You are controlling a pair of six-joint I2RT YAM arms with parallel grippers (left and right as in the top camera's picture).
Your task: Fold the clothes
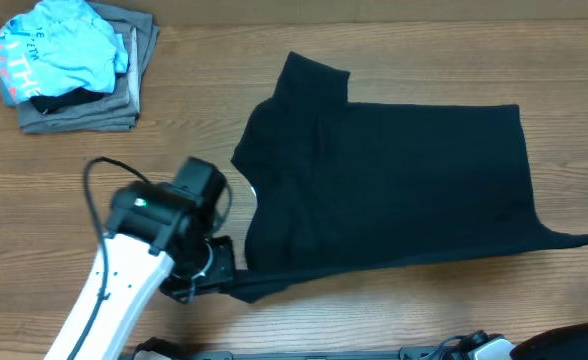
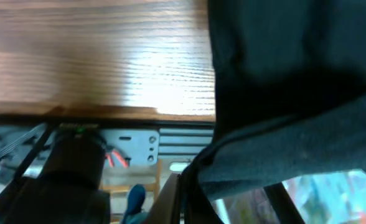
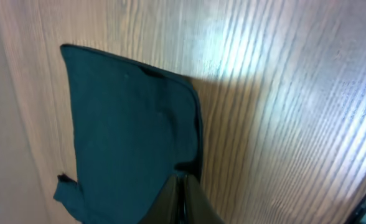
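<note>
The shirt [image 1: 394, 180] lies flat on the worktop [image 1: 374, 60], long axis left to right, its near-left corner pinched in the closed left hand [image 1: 229, 275], the rest stretching away rightward; the right hand [image 3: 183, 193], fingers together on another corner, is farther off.

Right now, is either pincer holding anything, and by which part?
Both hold the black shirt: the left pincer pinches its near-left corner, the right pincer a pulled-out corner at its right edge.

Wood-grain surface [image 1: 374, 310] carries a black shirt [image 1: 394, 190], spread flat beyond and right of the left fingers [image 1: 222, 265], and a stack of folded clothes [image 1: 74, 70] far beyond-left.
</note>
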